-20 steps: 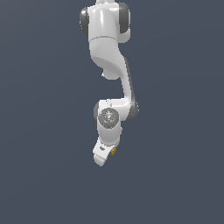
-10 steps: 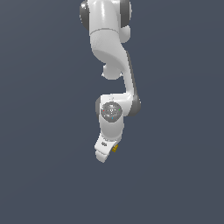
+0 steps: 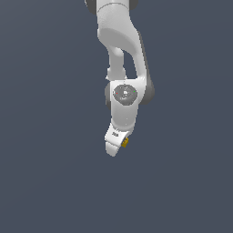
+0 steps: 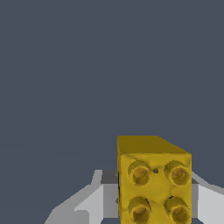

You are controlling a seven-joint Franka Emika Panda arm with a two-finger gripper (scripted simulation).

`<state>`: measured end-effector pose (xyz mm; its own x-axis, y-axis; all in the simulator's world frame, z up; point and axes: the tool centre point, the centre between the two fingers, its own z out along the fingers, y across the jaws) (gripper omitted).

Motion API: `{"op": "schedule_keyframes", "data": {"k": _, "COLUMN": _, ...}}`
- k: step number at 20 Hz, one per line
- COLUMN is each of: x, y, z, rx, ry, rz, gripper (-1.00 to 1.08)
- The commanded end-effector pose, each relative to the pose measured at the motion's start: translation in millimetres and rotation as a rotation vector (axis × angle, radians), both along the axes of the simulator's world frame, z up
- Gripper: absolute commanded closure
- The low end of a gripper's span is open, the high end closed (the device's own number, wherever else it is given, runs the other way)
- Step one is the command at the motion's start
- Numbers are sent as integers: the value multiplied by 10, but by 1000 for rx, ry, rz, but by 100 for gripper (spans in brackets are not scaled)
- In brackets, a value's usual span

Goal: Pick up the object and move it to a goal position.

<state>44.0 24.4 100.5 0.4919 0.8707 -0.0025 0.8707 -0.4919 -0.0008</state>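
The object is a small yellow-orange block (image 4: 154,181) with several round studs on one face. In the wrist view it fills the space between my two grey-white fingers (image 4: 87,203), which press on its sides. In the exterior view only a sliver of the block (image 3: 124,143) shows, on the exterior view's right of my white gripper (image 3: 113,148). The gripper hangs from the arm, tilted, and is shut on the block. No goal marker is visible in either view.
The white arm (image 3: 120,45) comes down from the top of the exterior view. Everything else is a plain dark grey-blue background with no other objects or edges in sight.
The arm and gripper have shifted slightly to the exterior view's right and a little upward, carrying the block along. The grip has not changed.
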Motion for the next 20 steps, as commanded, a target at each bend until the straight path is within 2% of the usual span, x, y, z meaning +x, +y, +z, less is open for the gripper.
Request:
{"op": "schedule_keyframes", "data": {"k": 1, "x": -106, "y": 92, "z": 210, "rx": -1, "ry": -1, "rz": 1, "gripper": 108}}
{"op": "schedule_keyframes", "data": {"k": 13, "x": -636, "y": 556, "z": 1262, "rx": -2, "ry": -1, "rz": 1, "gripper": 108}}
{"op": "schedule_keyframes", "data": {"k": 20, "x": -856, "y": 771, "z": 1740, "rx": -1, "ry": -1, "rz": 1, "gripper": 108}}
